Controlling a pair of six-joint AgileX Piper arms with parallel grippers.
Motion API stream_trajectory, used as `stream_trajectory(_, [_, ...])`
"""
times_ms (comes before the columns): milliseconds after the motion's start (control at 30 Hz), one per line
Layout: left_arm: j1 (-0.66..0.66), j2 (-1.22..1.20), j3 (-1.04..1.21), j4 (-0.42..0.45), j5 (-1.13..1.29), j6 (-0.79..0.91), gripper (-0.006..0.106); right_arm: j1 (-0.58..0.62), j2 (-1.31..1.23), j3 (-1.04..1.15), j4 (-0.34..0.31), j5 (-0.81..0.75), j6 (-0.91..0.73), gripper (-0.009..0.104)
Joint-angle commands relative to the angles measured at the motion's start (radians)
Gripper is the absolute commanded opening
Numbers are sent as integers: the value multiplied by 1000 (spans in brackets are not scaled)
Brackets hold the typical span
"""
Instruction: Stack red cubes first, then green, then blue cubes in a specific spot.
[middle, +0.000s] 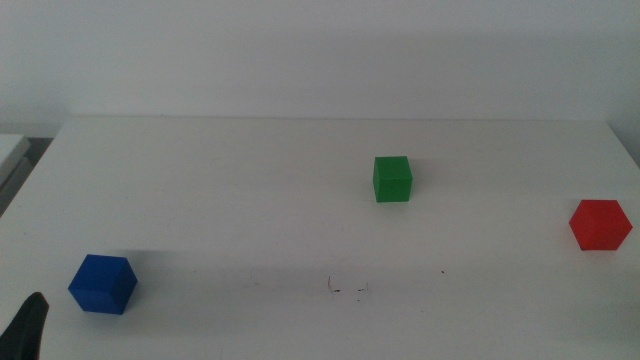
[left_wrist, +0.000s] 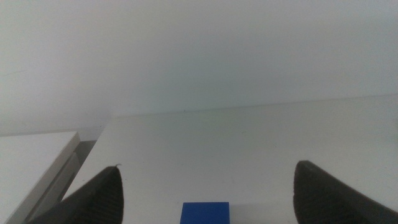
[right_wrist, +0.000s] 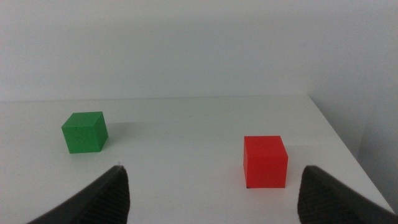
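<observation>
The red cube (middle: 601, 224) rests alone on the white table near its right edge; the right wrist view shows the red cube (right_wrist: 265, 161) ahead of my open right gripper (right_wrist: 211, 186), with nothing between the jaws. The green cube (middle: 392, 179) (right_wrist: 84, 132) stands apart near the table's middle. At the front left sits the blue cube (middle: 102, 284). My left gripper (middle: 28, 328) waits at the bottom left corner, just beside that cube; in the left wrist view the left gripper (left_wrist: 208, 190) is open and the blue cube (left_wrist: 206, 213) lies ahead between its spread jaws, untouched.
Small dark marks (middle: 347, 290) dot the white table (middle: 250, 200) near the front centre. A pale wall rises behind the table. A lower grey surface (middle: 12, 150) lies past the table's left edge.
</observation>
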Motion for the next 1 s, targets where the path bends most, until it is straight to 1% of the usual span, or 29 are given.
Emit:
stream_trajectory(0, [-1,-5,-1,0,-5,0,94,-7,-4,3,-2,-10,0,93])
stream_trajectory(67, [-1,-5,-1,0,-5,0,94,-7,-4,3,-3,-41,0,93])
stream_trajectory(267, [-1,-5,-1,0,-5,0,94,-7,-4,3,-3,-39,0,93])
stream_trajectory(333, [-1,-5,-1,0,-5,0,94,-7,-4,3,10,-88,77,93])
stream_trajectory(433, [-1,-5,-1,0,-5,0,94,-7,39,-67,1,-65,115,93])
stream_trajectory(500, [-1,-5,-1,0,-5,0,94,-7,132,-181,-2,14,115,93])
stream_trajectory(533, [-1,-5,-1,0,-5,0,94,-7,197,-253,-2,78,115,93])
stream_trajectory(600, [-1,-5,-1,0,-5,0,94,-7,339,-399,-4,236,115,93])
stream_trajectory(667, [-1,-5,-1,0,-5,0,94,-7,476,-568,-6,462,115,93])
stream_trajectory(700, [-1,-5,-1,0,-5,0,94,-7,528,-629,-9,544,108,93])
stream_trajectory(733, [-1,-5,-1,0,-5,0,94,-7,586,-696,-15,643,92,93])
stream_trajectory(767, [-1,-5,-1,0,-5,0,94,-7,638,-753,-31,708,66,93])
stream_trajectory(867, [-1,-5,-1,0,-5,0,94,-7,755,-867,-61,832,36,93])
stream_trajectory(967, [-1,-5,-1,0,-5,0,94,-7,831,-904,-47,853,36,93])
